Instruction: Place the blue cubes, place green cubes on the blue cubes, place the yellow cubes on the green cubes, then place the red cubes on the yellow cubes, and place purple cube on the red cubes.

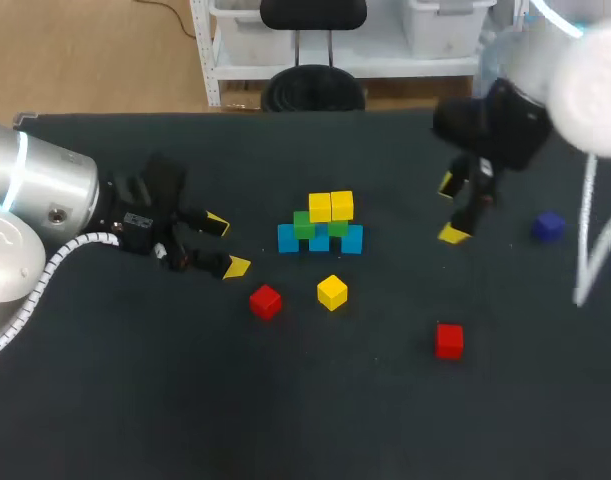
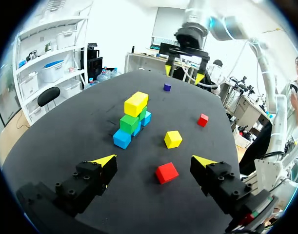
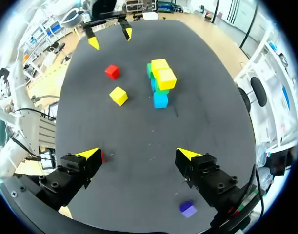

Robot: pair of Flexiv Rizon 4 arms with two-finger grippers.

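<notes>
Red cube (image 2: pixel 166 172) lies just ahead of the left gripper (image 2: pixel 154 160), which is spread wide, empty.

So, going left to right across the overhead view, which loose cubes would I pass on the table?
Small left red cube → loose yellow cube → right red cube → dark purple cube.
</notes>
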